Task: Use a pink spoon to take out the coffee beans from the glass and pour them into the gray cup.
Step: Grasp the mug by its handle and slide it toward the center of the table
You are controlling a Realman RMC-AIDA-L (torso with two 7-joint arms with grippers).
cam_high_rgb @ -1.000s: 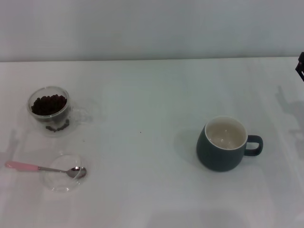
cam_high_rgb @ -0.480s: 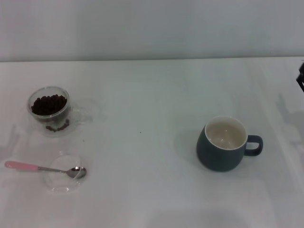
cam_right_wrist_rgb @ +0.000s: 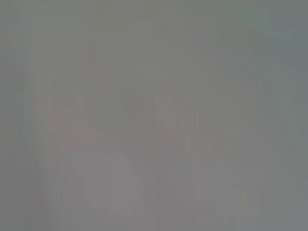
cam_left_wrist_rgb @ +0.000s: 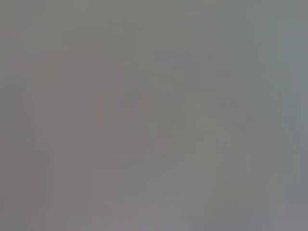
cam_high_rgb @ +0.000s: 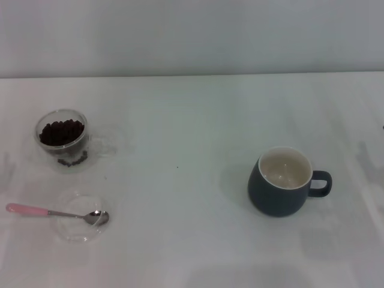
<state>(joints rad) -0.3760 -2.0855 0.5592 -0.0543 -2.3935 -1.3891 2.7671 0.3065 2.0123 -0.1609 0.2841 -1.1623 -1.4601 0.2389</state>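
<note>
Table (cam_high_rgb: 192, 120) white, seen from head view, four things on it. Glass (cam_high_rgb: 62, 140) at far left, upright, clear, side handle pointing toward table centre. Coffee beans (cam_high_rgb: 60, 131) heaped inside glass, dark, filling upper part; a few more visible low down through the wall. Pink spoon (cam_high_rgb: 54, 212) nearer the front edge, just in front of glass, lying flat: pink handle pointing out to the left, metal bowl resting on clear round dish (cam_high_rgb: 81, 216). Dish flat on table, apart from glass. Gray cup (cam_high_rgb: 283, 181) on right half, upright, well apart from glass and spoon, loop handle facing right, pale inside, no beans seen in it. Tiny dark speck on table between glass and cup, too small to identify.

Grippers: neither left nor right visible in head view. Left wrist view and right wrist view both plain gray blur, nothing to make out, no fingers shown. Open, closed or gripping: cannot tell for either, both out of sight. Nothing touching spoon, glass or cup.
</note>
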